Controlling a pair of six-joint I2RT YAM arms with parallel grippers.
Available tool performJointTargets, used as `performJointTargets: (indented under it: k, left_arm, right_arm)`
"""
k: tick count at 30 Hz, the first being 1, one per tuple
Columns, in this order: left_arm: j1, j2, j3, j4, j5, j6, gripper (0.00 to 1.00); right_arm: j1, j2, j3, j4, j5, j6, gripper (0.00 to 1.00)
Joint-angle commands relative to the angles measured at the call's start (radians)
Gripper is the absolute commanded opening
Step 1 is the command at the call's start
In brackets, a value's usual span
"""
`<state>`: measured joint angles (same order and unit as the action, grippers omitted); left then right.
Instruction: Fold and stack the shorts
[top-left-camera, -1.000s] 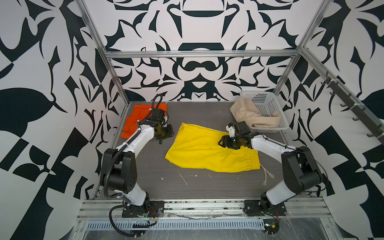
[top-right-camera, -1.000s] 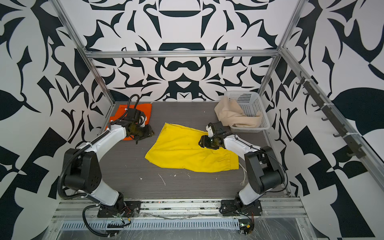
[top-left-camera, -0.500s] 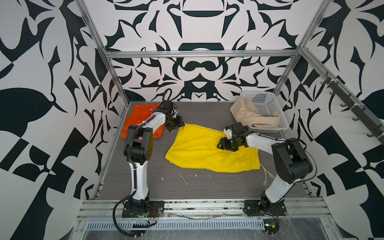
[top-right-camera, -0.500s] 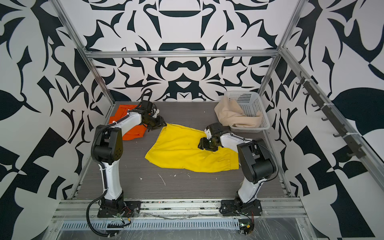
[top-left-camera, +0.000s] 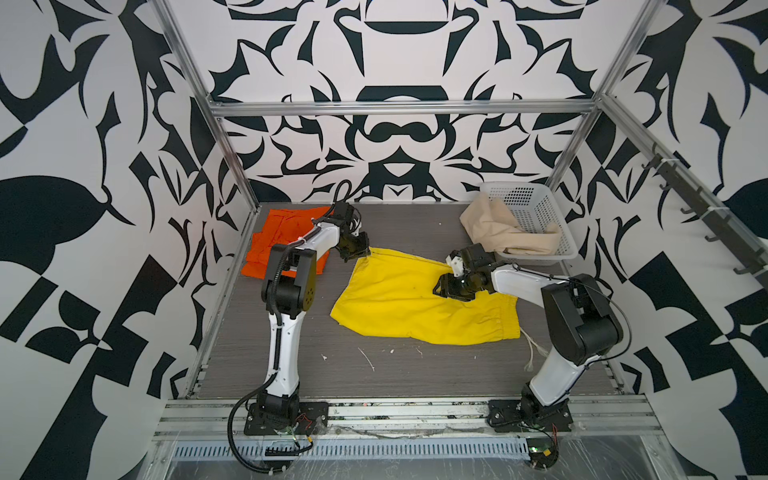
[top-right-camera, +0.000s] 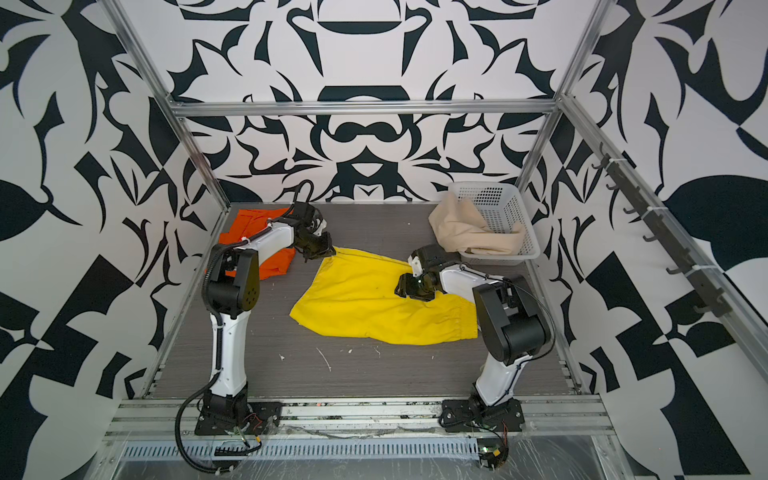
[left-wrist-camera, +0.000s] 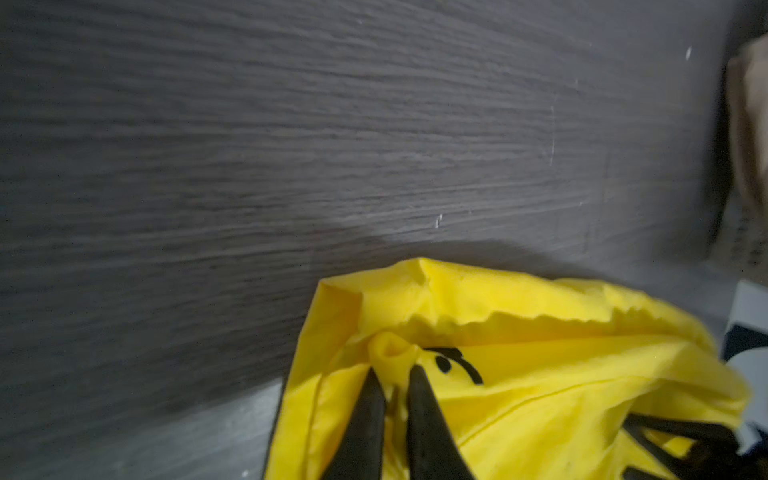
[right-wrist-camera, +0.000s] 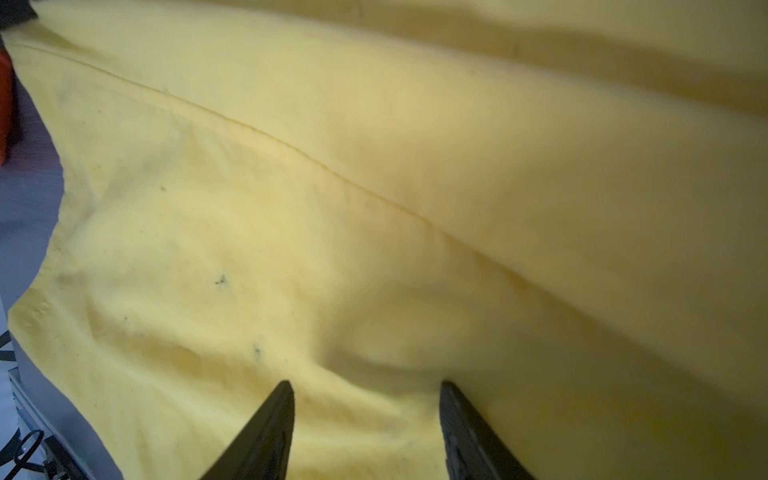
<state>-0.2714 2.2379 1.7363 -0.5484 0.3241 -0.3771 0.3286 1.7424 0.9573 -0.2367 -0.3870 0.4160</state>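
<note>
1. Soft yellow shorts (top-left-camera: 399, 299) lie flat in the middle of the table (top-left-camera: 415, 374), with the wrinkly waistband toward the right edge.
2. Only the left wrist view shows this: the left gripper (left-wrist-camera: 392, 376) pinches a small rolled fold of them.
3. The right gripper (right-wrist-camera: 365, 388) rests on the cloth, fingers apart.

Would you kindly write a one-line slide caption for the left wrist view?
Left hand shut on a bunched corner of the yellow shorts, grey tabletop beyond.

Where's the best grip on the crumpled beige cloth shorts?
Likely the bunched fold of the beige cloth shorts spilling over the white perforated plastic basket's left rim. Come from above on that open table side; basket walls hem in the rest.
</note>
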Motion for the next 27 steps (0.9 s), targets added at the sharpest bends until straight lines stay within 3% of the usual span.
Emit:
performJointTargets:
  k: [1,9,10,12,17,20,27]
  left_arm:
    - [0.007,-0.023,0.054,-0.035,-0.082,0.026,0.06]
    - [0.018,0.03,0.194,-0.106,-0.248,0.127,0.05]
    - [0.019,0.049,0.216,-0.12,-0.268,0.134,0.09]
    - [0.018,0.078,0.246,-0.132,-0.293,0.143,0.32]
    - [0.016,0.041,0.278,-0.147,-0.274,0.125,0.49]
    - [0.003,-0.067,0.209,-0.133,-0.241,0.098,0.52]
    - [-0.111,-0.34,-0.162,0.037,-0.09,0.008,0.52]
  right_arm:
    - [-0.003,0.01,-0.06,-0.022,0.039,0.008,0.6]
    - [-0.003,0.013,-0.124,0.035,0.033,0.057,0.6]
    - [-0.003,0.014,-0.12,0.041,0.031,0.063,0.59]
    - [-0.002,0.017,-0.107,0.056,0.018,0.072,0.6]
    - [-0.002,-0.023,-0.052,0.062,-0.007,0.075,0.6]
    - [-0.002,-0.085,-0.013,0.035,-0.019,0.064,0.61]
    - [-0.034,-0.257,-0.041,0.002,-0.017,0.053,0.62]
